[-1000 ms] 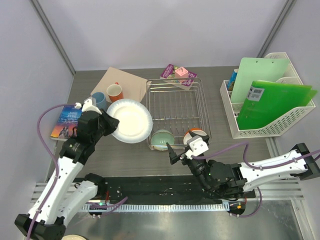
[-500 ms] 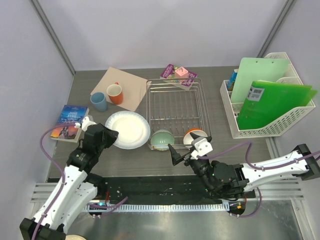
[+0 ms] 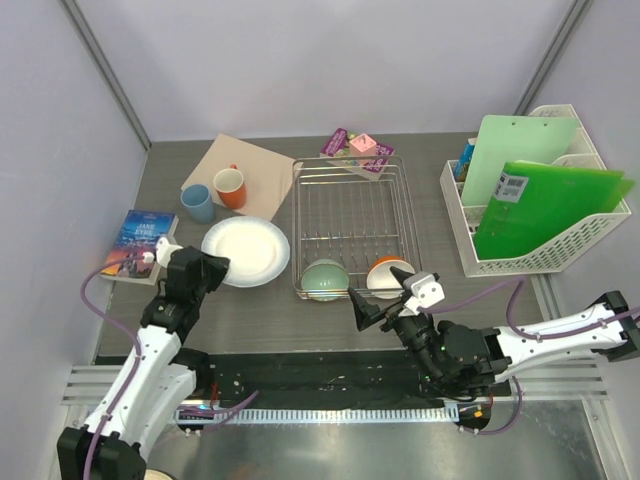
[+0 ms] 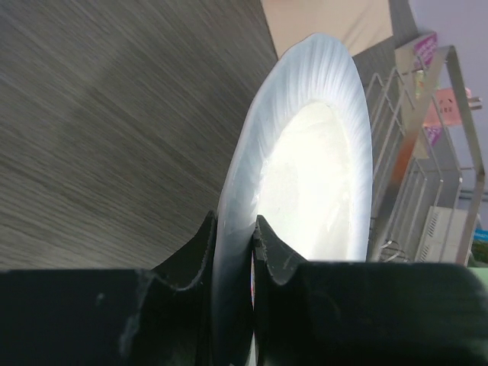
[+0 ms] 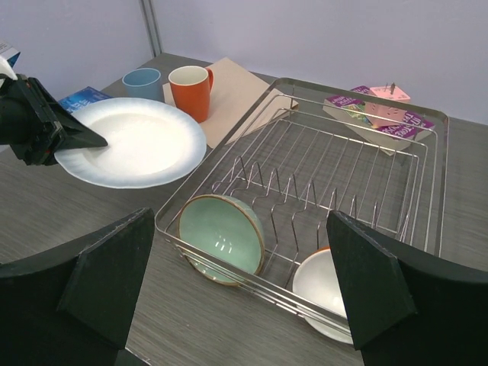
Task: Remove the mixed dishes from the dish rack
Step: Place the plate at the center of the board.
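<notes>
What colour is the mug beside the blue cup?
Orange-red mug, clearest in the right wrist view.

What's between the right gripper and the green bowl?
Only bare table and the dish rack's near wire wall separate the right gripper from the pale green bowl, as the right wrist view shows.

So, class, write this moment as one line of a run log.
left gripper: shut on plate, outside rack | right gripper: open, empty | in rack: green bowl, cream bowl | out: cup, mug
</notes>
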Robot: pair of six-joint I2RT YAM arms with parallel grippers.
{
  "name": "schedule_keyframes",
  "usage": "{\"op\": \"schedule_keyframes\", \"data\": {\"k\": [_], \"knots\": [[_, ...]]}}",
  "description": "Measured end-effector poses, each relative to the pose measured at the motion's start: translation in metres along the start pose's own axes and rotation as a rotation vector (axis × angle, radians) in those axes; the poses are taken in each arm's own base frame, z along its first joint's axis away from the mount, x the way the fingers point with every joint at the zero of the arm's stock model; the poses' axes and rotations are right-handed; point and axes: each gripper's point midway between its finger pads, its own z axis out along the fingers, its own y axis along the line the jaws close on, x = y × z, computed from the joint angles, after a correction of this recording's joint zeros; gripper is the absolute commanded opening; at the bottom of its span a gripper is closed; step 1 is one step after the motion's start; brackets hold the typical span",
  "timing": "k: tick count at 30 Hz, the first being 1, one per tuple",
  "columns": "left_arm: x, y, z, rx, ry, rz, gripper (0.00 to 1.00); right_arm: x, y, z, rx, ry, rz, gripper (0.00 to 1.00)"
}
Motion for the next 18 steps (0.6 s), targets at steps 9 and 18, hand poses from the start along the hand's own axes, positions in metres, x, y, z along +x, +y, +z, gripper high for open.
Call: {"op": "schedule_keyframes", "data": {"k": [9, 18], "knots": [[0.009, 0.013, -0.002, -0.037, 0.052, 0.028, 0.00, 0.007, -0.007, -0.003, 0.006, 0.005, 0.025, 1.00], [0.032, 0.053, 0.008, -0.156, 0.095, -0.008, 0.00, 0.014, -0.004, -0.003, 0.001, 0.014, 0.007, 1.00]]}}
